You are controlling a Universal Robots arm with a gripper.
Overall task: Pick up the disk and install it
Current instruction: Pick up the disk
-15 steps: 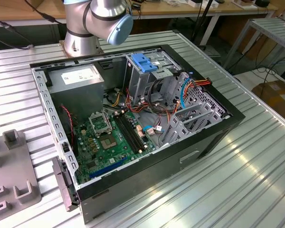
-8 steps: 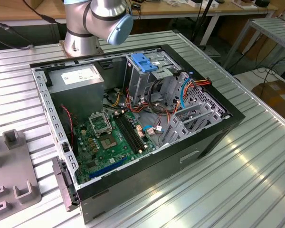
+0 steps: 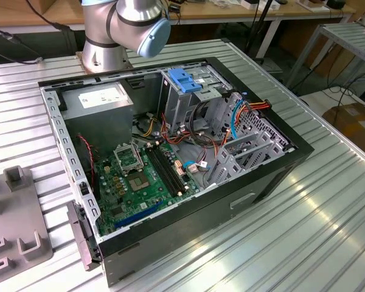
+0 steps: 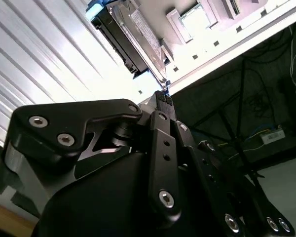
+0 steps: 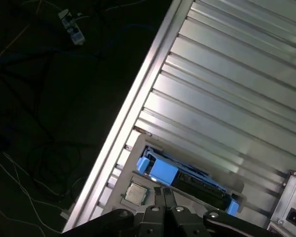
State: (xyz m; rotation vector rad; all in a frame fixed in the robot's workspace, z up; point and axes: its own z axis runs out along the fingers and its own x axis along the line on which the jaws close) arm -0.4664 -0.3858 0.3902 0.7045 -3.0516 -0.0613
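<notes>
The disk (image 5: 197, 183) stands in the grey fixture plate on the ribbed metal table, close to the table's edge, black with bright blue side rails and a blue end tab (image 5: 158, 170). In the second wrist view the disk (image 4: 121, 37) shows edge-on, just beyond the fingertips. My gripper (image 5: 164, 190) hovers right at the disk's near side with its two black fingers pressed together and nothing visible between them. The second wrist view shows the gripper (image 4: 164, 97) the same way, its tips meeting near the disk's end.
The open computer case (image 3: 280, 164) lies on the table, with a grey drive cage and its light-blue latch (image 3: 185, 79) at the back. A grey fixture plate (image 3: 18, 225) sits at the exterior view's left. The table edge (image 5: 133, 118) drops off to a dark floor with cables.
</notes>
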